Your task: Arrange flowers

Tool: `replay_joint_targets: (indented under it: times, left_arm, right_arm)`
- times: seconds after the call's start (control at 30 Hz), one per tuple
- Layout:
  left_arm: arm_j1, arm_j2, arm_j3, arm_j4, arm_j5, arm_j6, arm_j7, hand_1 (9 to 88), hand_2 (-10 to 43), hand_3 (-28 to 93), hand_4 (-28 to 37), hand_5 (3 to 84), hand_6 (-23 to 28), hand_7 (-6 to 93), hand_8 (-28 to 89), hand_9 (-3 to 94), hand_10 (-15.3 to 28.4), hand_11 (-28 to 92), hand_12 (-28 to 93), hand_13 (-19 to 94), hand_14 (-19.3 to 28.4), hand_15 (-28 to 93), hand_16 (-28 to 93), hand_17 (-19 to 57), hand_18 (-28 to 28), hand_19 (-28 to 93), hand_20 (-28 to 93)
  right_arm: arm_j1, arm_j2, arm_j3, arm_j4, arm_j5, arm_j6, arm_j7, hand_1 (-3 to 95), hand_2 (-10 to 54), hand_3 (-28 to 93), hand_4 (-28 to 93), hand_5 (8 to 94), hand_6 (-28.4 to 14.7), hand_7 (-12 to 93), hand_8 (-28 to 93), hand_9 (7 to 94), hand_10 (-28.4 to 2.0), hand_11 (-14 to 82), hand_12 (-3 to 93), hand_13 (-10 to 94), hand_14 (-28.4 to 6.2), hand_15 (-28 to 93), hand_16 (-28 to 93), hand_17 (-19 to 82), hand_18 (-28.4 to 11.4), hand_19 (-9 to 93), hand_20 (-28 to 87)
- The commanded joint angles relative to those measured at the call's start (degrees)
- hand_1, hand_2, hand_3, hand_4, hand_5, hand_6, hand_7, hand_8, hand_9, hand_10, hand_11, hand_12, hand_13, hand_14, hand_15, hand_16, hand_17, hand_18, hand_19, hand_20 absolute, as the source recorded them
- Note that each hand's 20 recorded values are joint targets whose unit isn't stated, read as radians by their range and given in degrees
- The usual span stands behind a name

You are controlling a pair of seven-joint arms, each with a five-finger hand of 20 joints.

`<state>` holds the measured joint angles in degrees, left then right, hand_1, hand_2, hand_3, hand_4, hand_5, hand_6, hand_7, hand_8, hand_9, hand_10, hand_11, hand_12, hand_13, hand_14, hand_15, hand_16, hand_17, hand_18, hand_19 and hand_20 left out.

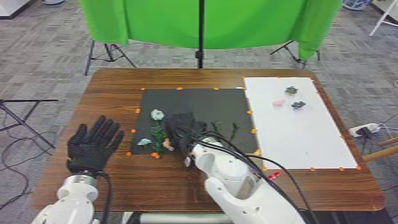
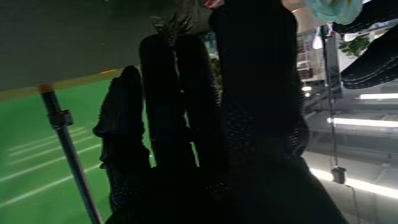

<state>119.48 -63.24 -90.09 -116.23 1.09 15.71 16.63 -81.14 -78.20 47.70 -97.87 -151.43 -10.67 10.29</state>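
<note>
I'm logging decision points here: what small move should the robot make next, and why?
Probably ease the right robot hand slightly left toward the pink blossom: it lies close beside, while the upper pale flower is farther off.

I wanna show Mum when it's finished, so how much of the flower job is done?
Two pale flowers are already on the dark mat, so some looks done. The right hand is over the mat near green stems; I can't tell if it holds anything. Three small blooms on the white sheet are probably left.
</note>
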Motion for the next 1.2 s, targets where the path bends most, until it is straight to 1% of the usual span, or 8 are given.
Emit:
replay_joint_targets:
  times: [0.03, 0.27, 0.3, 0.37, 0.43, 0.57, 0.87, 1.2]
  left_arm:
    - [1.42, -0.57, 0.04, 0.25, 0.03, -0.08, 0.01, 28.5, 15.7, 78, -28.3, 48.4, 11.6, 12.2, -9, 40.2, 17.1, 24, 9, 31, 18.0, 45, -10, -7.5, 16.4, 43, 13]
    - [2.73, -0.77, -0.52, -0.21, 0.01, -0.36, 0.19, 28.5, 15.6, 78, -28.3, 48.4, 11.6, 12.2, -9, 40.2, 17.0, 24, 9, 31, 18.1, 45, -10, -7.5, 16.4, 43, 13]
    - [2.65, -0.17, -0.27, -0.26, -0.59, -0.25, 0.58, 28.5, 15.6, 78, -28.3, 48.3, 11.6, 12.1, -9, 40.2, 17.0, 24, 9, 31, 18.1, 45, -10, -7.5, 16.4, 43, 13]
    - [2.2, -0.43, -0.33, -0.06, -0.3, -0.26, 0.21, 28.5, 15.6, 78, -28.3, 48.3, 11.6, 12.1, -9, 40.2, 17.0, 24, 9, 31, 18.1, 45, -10, -7.5, 16.4, 43, 13]
    - [2.03, 0.29, 0.13, -0.03, -0.89, -0.23, 1.05, 28.5, 15.5, 78, -28.3, 48.3, 11.6, 12.0, -9, 40.1, 17.0, 24, 9, 31, 18.1, 45, -10, -7.5, 16.4, 43, 13]
    - [1.5, -0.72, -0.27, 0.29, -0.08, -0.1, -0.06, 28.5, 15.5, 78, -28.3, 48.2, 11.6, 12.0, -9, 40.1, 17.0, 24, 9, 31, 18.1, 45, -10, -7.5, 16.4, 43, 13]
    - [1.57, -0.83, -0.42, 0.3, -0.04, -0.14, -0.29, 28.5, 15.4, 78, -28.3, 48.3, 11.6, 12.0, -9, 40.1, 17.0, 24, 9, 30, 18.1, 45, -9, -7.5, 16.4, 43, 13]
    - [1.2, -0.33, 0.45, 0.43, -1.23, -0.33, -0.28, 28.5, 15.3, 78, -28.3, 48.2, 11.6, 12.1, -9, 40.1, 17.1, 24, 9, 31, 18.1, 45, -10, -7.5, 16.4, 43, 13]
  right_arm:
    - [-0.05, 0.73, 0.47, -2.29, 3.42, 0.27, 1.3, 94.5, -9.5, -28, 33, 86.6, 1.5, 21, 1, 61.8, -14.1, 17.3, 15.5, 44, -13.0, 51, 14, 21, -22.0, 79, 46]
    - [1.06, 1.39, 1.9, -6.13, 8.04, -0.15, 4.51, 94.2, -9.3, -28, 35, 86.7, 0.9, 22, 1, 60.9, -14.5, 16.7, 15.3, 43, -13.4, 50, 14, 21, -22.1, 79, 46]
    - [1.18, 1.4, 1.95, -6.33, 7.84, 0.13, 4.79, 94.2, -9.3, -28, 36, 86.7, 0.7, 22, 1, 60.5, -14.7, 16.5, 15.3, 43, -13.5, 50, 14, 21, -22.1, 79, 46]
    - [1.66, 1.07, 2.22, -5.64, 6.07, 0.41, 4.35, 93.9, -9.3, -28, 36, 86.8, 0.6, 22, 2, 60.1, -14.8, 16.2, 15.2, 42, -13.6, 50, 14, 21, -22.2, 79, 46]
    - [1.89, 0.91, 2.27, -4.93, 4.85, 0.05, 4.08, 93.8, -9.4, -28, 37, 86.9, 0.6, 22, 1, 59.5, -15.3, 15.8, 15.1, 42, -13.8, 50, 14, 21, -22.2, 79, 46]
    - [1.77, 0.46, 2.38, -2.9, 0.94, -0.78, 2.99, 93.7, -9.4, -28, 38, 86.8, 0.4, 22, 1, 58.9, -15.5, 15.2, 14.9, 42, -13.9, 49, 14, 21, -22.4, 79, 46]
    - [1.42, 0.56, 1.96, -2.8, 1.34, -1.59, 3.34, 93.4, -9.5, -28, 39, 86.6, 0.4, 22, 1, 58.4, -15.6, 14.4, 14.7, 41, -13.9, 49, 14, 21, -22.4, 79, 46]
    - [1.76, 0.23, 0.57, -1.54, -2.51, -2.43, 2.81, 92.6, -9.5, -28, 41, 86.0, 0.4, 22, 1, 58.4, -15.8, 14.4, 14.7, 42, -14.1, 49, 14, 21, -22.7, 80, 46]
